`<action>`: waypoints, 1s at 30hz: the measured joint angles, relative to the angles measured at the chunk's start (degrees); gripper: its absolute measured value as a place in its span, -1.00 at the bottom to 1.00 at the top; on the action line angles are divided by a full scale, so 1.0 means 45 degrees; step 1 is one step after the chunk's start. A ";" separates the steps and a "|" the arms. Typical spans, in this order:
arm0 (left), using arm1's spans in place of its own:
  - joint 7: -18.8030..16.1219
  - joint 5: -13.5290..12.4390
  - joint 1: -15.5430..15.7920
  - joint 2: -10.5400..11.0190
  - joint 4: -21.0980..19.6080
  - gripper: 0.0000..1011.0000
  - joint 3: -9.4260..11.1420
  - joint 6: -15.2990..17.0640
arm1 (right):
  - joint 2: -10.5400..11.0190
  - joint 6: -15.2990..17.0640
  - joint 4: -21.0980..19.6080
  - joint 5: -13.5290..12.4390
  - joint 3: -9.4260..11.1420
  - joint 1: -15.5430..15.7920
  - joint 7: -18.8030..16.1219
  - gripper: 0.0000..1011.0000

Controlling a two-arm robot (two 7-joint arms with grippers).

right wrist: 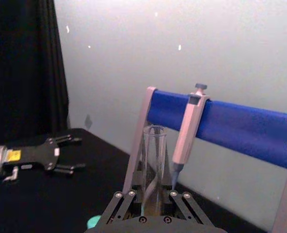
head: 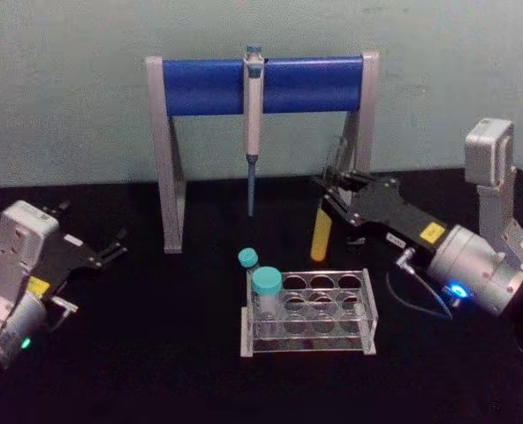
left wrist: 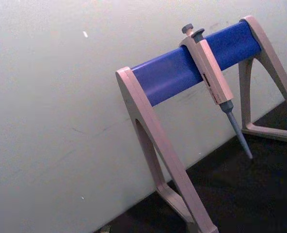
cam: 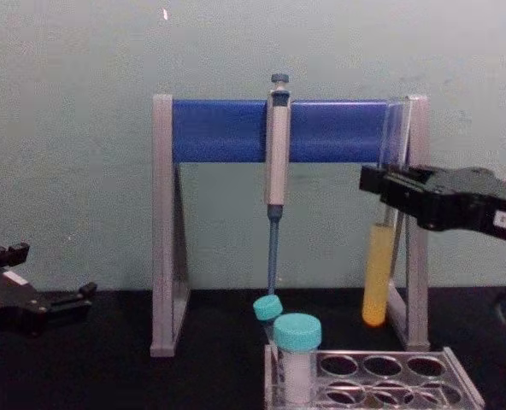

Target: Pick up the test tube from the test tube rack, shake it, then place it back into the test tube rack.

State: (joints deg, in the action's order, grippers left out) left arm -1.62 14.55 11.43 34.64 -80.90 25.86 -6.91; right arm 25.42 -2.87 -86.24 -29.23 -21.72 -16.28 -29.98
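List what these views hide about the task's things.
Right wrist view: liquid end of the test tube, hidden behind the right end effector.
Chest view: front of the test tube rack, cut by the bottom edge.
Chest view: body of the left end effector, cut by the left edge.

The test tube (cam: 377, 278) is clear glass with yellow-orange liquid low down. The rack (head: 307, 348) is clear plastic, the two caps (head: 267, 281) teal. The stand (head: 210, 87) has grey legs and a blue bar (the pipette (head: 253, 110) is pale grey, blue-tipped). Bench (head: 155, 362) black; left gripper (head: 117, 247) and right gripper (head: 329, 200) black, yellow-labelled.
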 joint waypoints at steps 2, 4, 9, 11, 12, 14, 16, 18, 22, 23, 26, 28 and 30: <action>0.0000 0.0000 0.0000 0.0000 0.0000 1.00 0.0000 0.0000 | 0.0149 0.0068 -0.0224 -0.0015 -0.0001 0.0191 -0.0010 -0.56; -0.0001 0.0000 0.0000 0.0000 0.0000 1.00 0.0001 0.0000 | 0.0242 0.0100 -0.0359 -0.0020 0.0000 0.0316 -0.0004 -0.56; -0.0001 0.0000 0.0000 0.0000 0.0000 1.00 0.0000 0.0000 | 0.0419 0.0148 -0.0582 -0.0020 0.0025 0.0619 0.0111 -0.56; -0.0001 0.0000 0.0000 0.0000 0.0000 1.00 0.0000 0.0000 | 0.0454 0.0144 -0.0600 0.0001 0.0029 0.0702 0.0156 -0.56; -0.0001 0.0000 0.0000 0.0000 0.0000 1.00 0.0000 0.0000 | 0.0462 0.0136 -0.0600 0.0034 0.0028 0.0732 0.0185 -0.56; 0.0000 0.0000 0.0000 0.0000 0.0001 1.00 0.0001 0.0000 | 0.0459 0.0109 -0.0551 0.0114 0.0016 0.0755 0.0225 -0.56; -0.0001 0.0000 0.0000 0.0000 0.0000 1.00 0.0001 0.0000 | 0.0442 0.0094 -0.0505 0.0135 0.0006 0.0755 0.0227 -0.56; -0.0001 0.0000 0.0001 0.0000 0.0000 1.00 0.0000 0.0000 | 0.0396 0.0067 -0.0415 0.0165 -0.0018 0.0751 0.0227 -0.56; -0.0001 0.0000 0.0000 0.0000 0.0000 1.00 0.0001 0.0000 | 0.0302 0.0028 -0.0240 0.0194 -0.0049 0.0714 0.0219 -0.56; -0.0001 0.0000 0.0001 0.0000 0.0000 1.00 0.0000 0.0000 | 0.0266 0.0014 -0.0162 0.0198 -0.0063 0.0699 0.0206 -0.56; -0.0001 0.0000 0.0000 0.0000 0.0000 1.00 0.0000 0.0000 | 0.0214 0.0008 -0.0065 0.0205 -0.0084 0.0672 0.0185 -0.56; -0.0001 0.0000 0.0000 0.0000 0.0000 1.00 0.0001 0.0000 | 0.0177 0.0002 0.0010 0.0220 -0.0105 0.0666 0.0176 -0.56; 0.0000 0.0000 0.0000 0.0000 0.0000 1.00 0.0001 0.0000 | 0.0147 0.0002 0.0083 0.0232 -0.0119 0.0666 0.0176 -0.56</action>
State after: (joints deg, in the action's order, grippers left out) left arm -1.62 14.55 11.43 34.65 -80.90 25.86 -6.91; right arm 26.08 -2.87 -85.86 -28.19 -22.26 -13.29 -29.19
